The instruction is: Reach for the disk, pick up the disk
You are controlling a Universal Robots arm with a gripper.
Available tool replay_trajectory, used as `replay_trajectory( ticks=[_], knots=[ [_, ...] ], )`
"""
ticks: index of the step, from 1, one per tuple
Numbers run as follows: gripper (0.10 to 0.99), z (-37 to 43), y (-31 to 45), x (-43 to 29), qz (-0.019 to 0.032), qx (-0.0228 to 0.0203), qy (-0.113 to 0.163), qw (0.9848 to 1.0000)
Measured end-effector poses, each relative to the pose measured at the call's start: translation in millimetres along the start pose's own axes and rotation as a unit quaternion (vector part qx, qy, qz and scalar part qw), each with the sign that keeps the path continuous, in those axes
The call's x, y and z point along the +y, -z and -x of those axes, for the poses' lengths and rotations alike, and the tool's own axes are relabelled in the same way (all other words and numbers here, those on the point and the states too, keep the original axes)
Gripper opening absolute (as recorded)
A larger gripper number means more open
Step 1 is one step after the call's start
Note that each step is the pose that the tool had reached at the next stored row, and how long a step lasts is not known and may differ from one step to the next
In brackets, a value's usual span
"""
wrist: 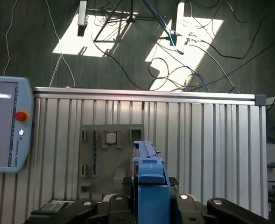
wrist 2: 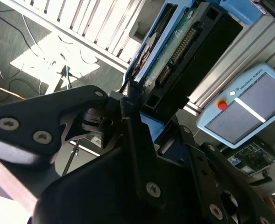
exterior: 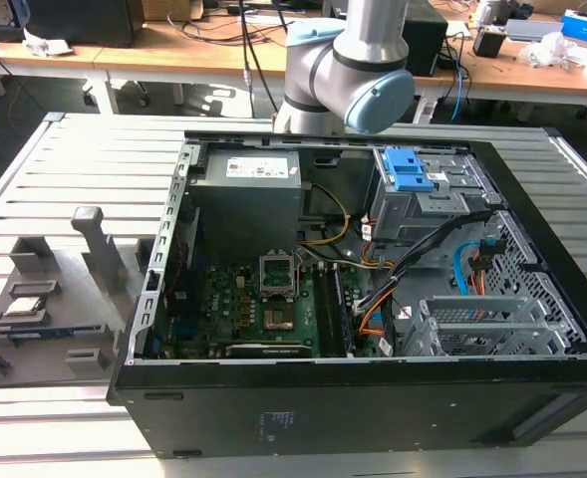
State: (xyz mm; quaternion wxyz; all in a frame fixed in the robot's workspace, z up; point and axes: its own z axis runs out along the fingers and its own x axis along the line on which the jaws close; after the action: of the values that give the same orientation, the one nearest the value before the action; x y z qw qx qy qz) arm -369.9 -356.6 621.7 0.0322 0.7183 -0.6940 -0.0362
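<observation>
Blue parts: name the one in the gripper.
The disk, blue-framed, clamped in the gripper; the blue latches sit apart, inside the case.

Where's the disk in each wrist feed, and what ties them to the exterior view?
First wrist view: disk edge-on in the shut gripper, above the slatted table.
Second wrist view: disk circuit side showing, one end gripped, teach pendant beyond it.
Shared landmark: slatted table, also under the computer case in the exterior view.
</observation>
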Motion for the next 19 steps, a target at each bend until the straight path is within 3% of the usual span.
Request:
replay_trajectory(
  ticks=[6,19],
  knots=[
    [0.365,5.2,-0.9,-17.0,0.0001,0.0009,0.0,1.0],
    [0.365,5.2,-14.1,-24.8,0.0005,0.0011,0.0,1.0]
  ],
)
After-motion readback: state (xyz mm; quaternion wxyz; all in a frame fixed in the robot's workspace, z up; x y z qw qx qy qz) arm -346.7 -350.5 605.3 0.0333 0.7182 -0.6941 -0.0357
